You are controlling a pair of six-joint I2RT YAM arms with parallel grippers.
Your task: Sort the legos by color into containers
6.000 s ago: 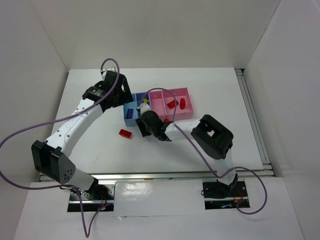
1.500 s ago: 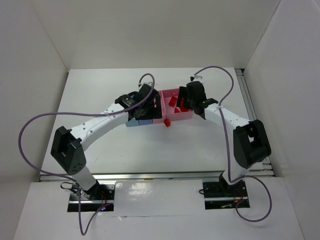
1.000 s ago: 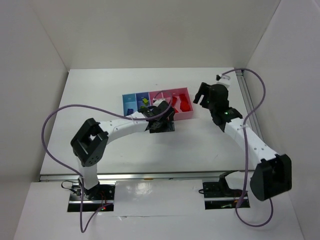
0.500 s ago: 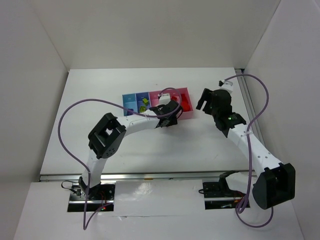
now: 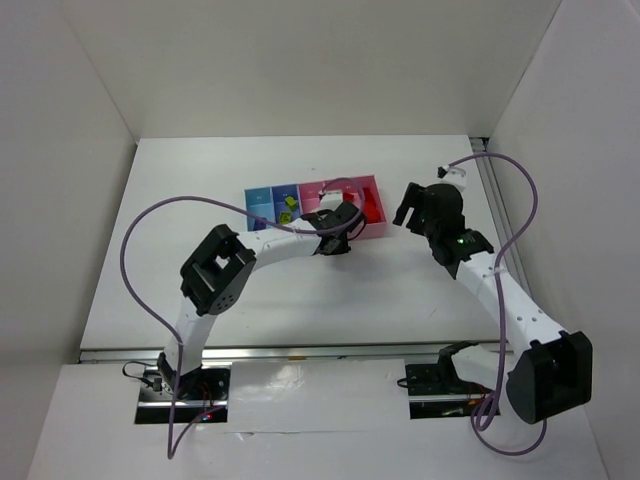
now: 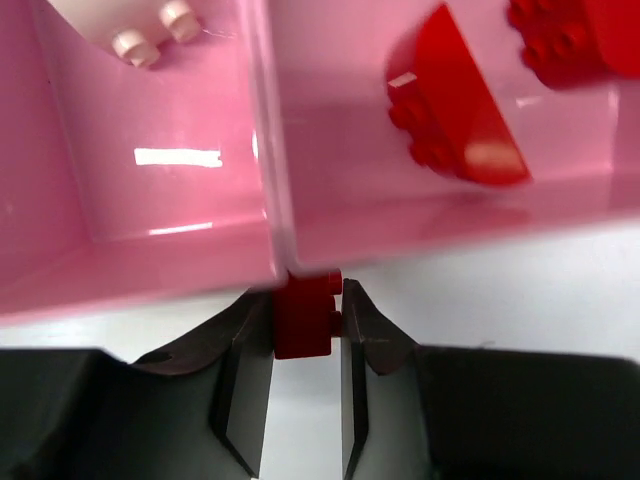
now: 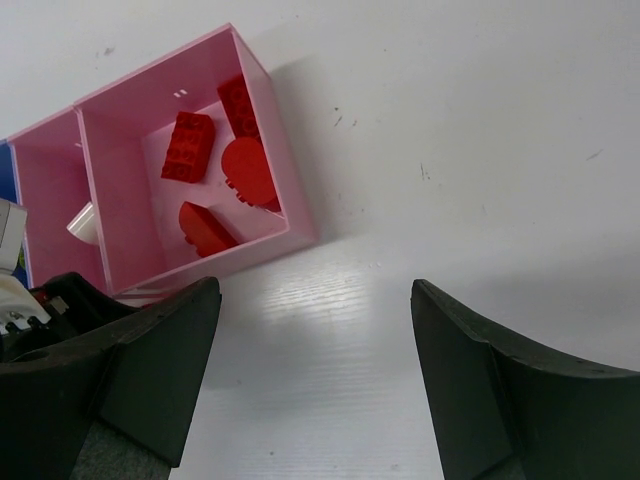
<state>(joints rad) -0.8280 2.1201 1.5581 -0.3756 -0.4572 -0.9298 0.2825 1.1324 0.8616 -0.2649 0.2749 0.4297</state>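
Observation:
The containers (image 5: 268, 193) are a joined row of bins in light blue, periwinkle and two pinks. My left gripper (image 6: 307, 308) is shut on a small red lego (image 6: 301, 326) right against the outside front wall, where the narrow pink bin (image 6: 150, 215) meets the wider pink bin (image 6: 430, 215). In the top view the left gripper (image 5: 336, 240) hides that brick. Several red legos (image 7: 195, 145) lie in the wider pink bin (image 7: 300, 215). A white lego (image 6: 135, 30) lies in the narrow one. Lime green legos (image 5: 288, 205) sit in the periwinkle bin. My right gripper (image 7: 315, 300) hangs open and empty over bare table, right of the row.
White walls enclose the table on the left, back and right. A metal rail (image 5: 505, 240) runs along the right edge. The left arm's purple cable (image 5: 190, 205) loops over the table left of the bins. The right arm (image 5: 480, 275) stretches along the right side.
My left gripper moved from over the middle bins to the front wall of the pink bins and closed on the red lego. The right arm swung away to the right and is still moving.

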